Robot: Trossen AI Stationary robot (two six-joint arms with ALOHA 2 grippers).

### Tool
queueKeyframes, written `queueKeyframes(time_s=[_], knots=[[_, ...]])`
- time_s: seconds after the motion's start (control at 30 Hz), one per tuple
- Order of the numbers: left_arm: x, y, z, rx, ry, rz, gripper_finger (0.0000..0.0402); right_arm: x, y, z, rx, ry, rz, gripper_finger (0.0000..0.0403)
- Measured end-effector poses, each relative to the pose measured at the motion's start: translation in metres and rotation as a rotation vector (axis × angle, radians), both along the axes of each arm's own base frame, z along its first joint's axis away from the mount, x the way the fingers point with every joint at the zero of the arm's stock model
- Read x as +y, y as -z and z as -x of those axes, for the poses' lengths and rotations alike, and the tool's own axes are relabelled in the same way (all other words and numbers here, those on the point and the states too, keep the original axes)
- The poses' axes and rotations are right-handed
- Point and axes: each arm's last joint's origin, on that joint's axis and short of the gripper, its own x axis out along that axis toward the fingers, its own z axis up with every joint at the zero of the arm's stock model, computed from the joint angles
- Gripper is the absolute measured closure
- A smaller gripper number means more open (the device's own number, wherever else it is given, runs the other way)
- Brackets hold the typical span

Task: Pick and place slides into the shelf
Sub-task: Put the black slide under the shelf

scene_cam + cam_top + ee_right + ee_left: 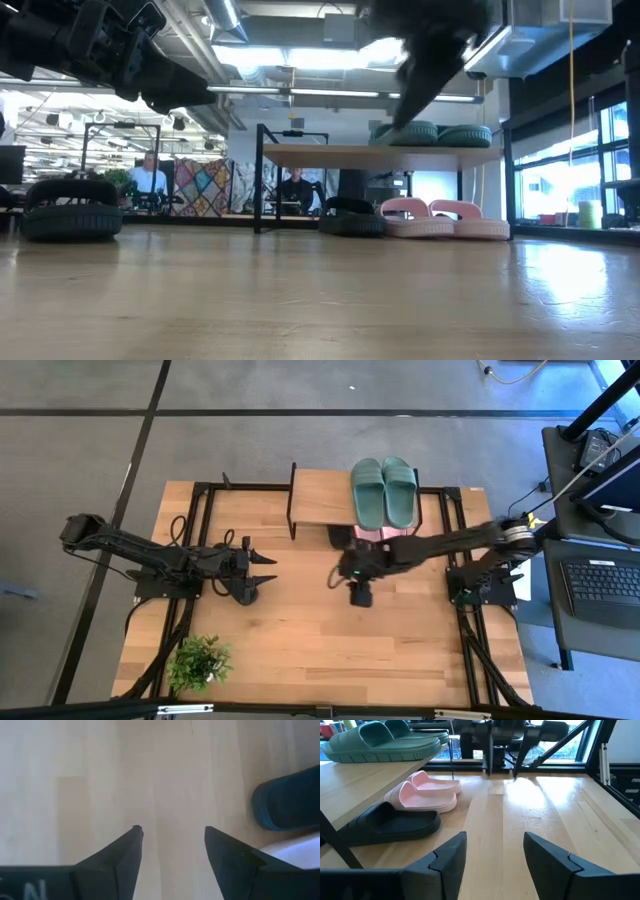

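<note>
Lighting is bright and even from the ceiling strips (300, 55). Daylight from the windows (560, 170) throws glare across my worktop (530, 800). In the low view my arms render as dark, blurred silhouettes. My right wrist view is soft overall.

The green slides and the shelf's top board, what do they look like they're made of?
Green slides: likely molded rubber or foam, matte, with thick rounded one-piece edges. Shelf top board: looks like light wood, visible grain, smooth finish; it could be veneer.
</note>
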Motion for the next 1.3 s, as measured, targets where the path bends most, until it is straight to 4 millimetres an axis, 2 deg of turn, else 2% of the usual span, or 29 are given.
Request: queueKeyframes(time_s=[0.1, 0.2, 0.33, 0.47, 0.57, 0.67, 0.8, 0.93, 1.13, 1.3], knots=[[0.0, 0.0, 0.0, 0.0, 0.0, 0.001, 0.0212, 0.01, -0.014, 0.029, -0.055, -0.03, -0.01, 0.0188], [0.0, 0.0, 0.0, 0.0, 0.0, 0.001, 0.0212, 0.016, -0.015, 0.063, -0.176, 0.004, -0.019, 0.0188], [0.0, 0.0, 0.0, 0.0, 0.0, 0.0, 0.0212, 0.013, 0.004, 0.11, -0.36, 0.065, -0.032, 0.0188], [0.0, -0.006, -0.002, -0.016, 0.001, -0.003, 0.0212, 0.007, 0.032, 0.139, -0.528, 0.075, -0.079, 0.0188], [-0.001, -0.018, -0.006, 0.032, -0.022, 0.012, 0.0212, 0.004, 0.052, 0.152, -0.631, 0.066, -0.098, 0.0188], [0.002, -0.032, -0.009, 0.193, -0.153, 0.039, 0.0212, 0.003, 0.066, 0.16, -0.682, 0.067, -0.111, 0.0188], [0.004, -0.06, -0.013, 0.378, -0.344, 0.096, 0.0212, 0.001, 0.08, 0.166, -0.671, 0.066, -0.108, 0.0188], [0.004, -0.076, -0.022, 0.527, -0.509, 0.144, 0.0212, 0.001, 0.088, 0.169, -0.656, 0.066, -0.104, 0.0188], [0.0, -0.062, -0.041, 0.866, -0.676, 0.167, 0.0212, -0.001, 0.1, 0.174, -0.631, 0.066, -0.098, 0.0188], [-0.002, -0.04, -0.042, 1.206, -0.902, 0.171, 0.0212, -0.001, 0.108, 0.178, -0.628, 0.07, -0.101, 0.0188]])
